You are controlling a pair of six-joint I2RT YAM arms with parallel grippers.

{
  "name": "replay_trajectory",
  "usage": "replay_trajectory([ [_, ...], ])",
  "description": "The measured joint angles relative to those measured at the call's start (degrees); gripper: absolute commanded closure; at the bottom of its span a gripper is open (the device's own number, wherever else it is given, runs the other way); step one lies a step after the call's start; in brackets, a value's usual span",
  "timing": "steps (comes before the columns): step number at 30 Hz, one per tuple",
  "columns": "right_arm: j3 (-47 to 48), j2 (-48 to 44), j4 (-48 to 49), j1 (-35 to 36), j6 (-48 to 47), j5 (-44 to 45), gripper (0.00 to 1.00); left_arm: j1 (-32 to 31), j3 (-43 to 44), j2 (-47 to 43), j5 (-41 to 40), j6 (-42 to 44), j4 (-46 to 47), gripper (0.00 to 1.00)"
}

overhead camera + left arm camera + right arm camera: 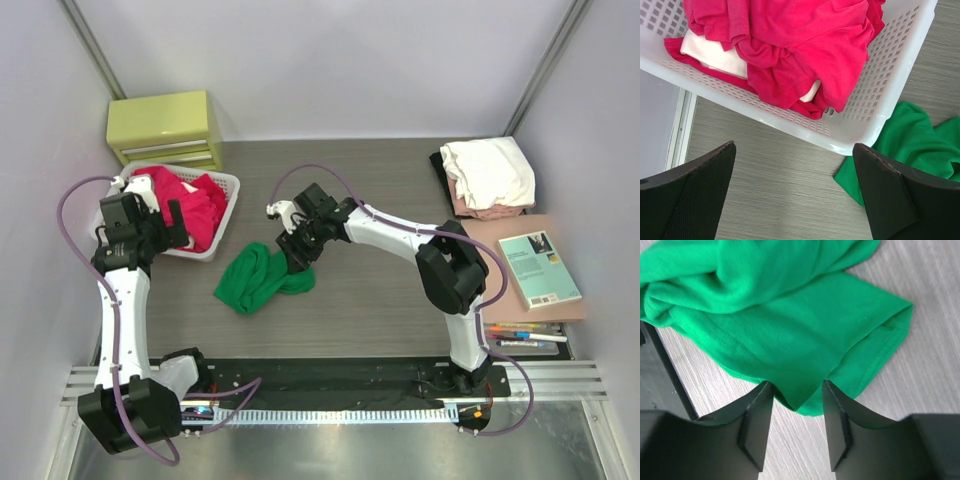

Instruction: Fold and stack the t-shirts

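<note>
Green t-shirt [262, 280] is lying bunched up on the counter [380, 300], and the right claw [298, 255] is right down at its edge. On the right wrist cam the claw [796, 390] has its two fingers a bit apart, with the shirt's [780, 325] stitched hem sitting in the gap between them. The cloth there doesn't look squeezed, so I'd call it slightly spread and not pinching. The rest of the shirt piles up in rumpled folds ahead of those fingers. The left claw [168, 224] is over by the white basket [225, 215]. From its own cam the claw [794, 150] is spread wide with nothing between the fingers, just bare counter below. The basket's [890, 85] rounded corner is just ahead of it, and a bit of the green shirt [910, 140] pokes out by the right-hand finger. Red t-shirts [790, 40] are heaped inside the basket with some whitish cloth [715, 55] tucked under them. Well away from both claws, at the far right of the counter, is a pile with a white shirt [490, 170] on top. A pale pink one [490, 212] peeks out under it and something black [440, 160] shows at its side. A teal book [540, 268] sits near that pile.
</note>
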Motion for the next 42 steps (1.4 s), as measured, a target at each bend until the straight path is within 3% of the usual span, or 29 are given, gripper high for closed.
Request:
replay_trajectory([
  [1, -0.37, 0.00, -0.09, 0.00, -0.22, -0.04, 0.67, 0.00, 0.00, 0.00, 0.00, 0.17, 0.02, 0.00],
  [2, -0.76, 0.00, -0.07, 0.00, -0.37, -0.13, 0.89, 0.00, 0.00, 0.00, 0.00, 0.37, 0.02, 0.00],
  [3, -1.27, -0.02, -0.09, 0.00, -0.39, -0.22, 0.99, 0.00, 0.00, 0.00, 0.00, 0.57, 0.02, 0.00],
  [12, -5.55, -5.86, 0.13, 0.11, -1.79, 5.05, 0.99, 0.00, -0.04, 0.15, 0.50, 1.05, 0.02, 0.00],
  [19, 6.01, -23.56, -3.76, 0.33, -6.82, 14.25, 0.99, 0.00, -0.04, 3.85, 3.32, 1.05, -0.26, 0.00],
  [24, 8.22, -40.61, -3.41, -0.42, -11.06, 21.14, 0.99, 0.00, -0.04, 3.41, 5.38, 1.05, -0.48, 0.00],
  [28, 8.44, -48.37, -2.80, -2.14, -13.77, 24.94, 0.99, -0.02, -0.17, 2.82, 6.23, 1.05, -0.50, 0.00],
  [42, 1.46, -50.38, -2.23, -10.29, -16.22, 28.30, 0.99, -0.02, -0.24, 0.70, 9.62, 0.98, -0.55, 0.00],
])
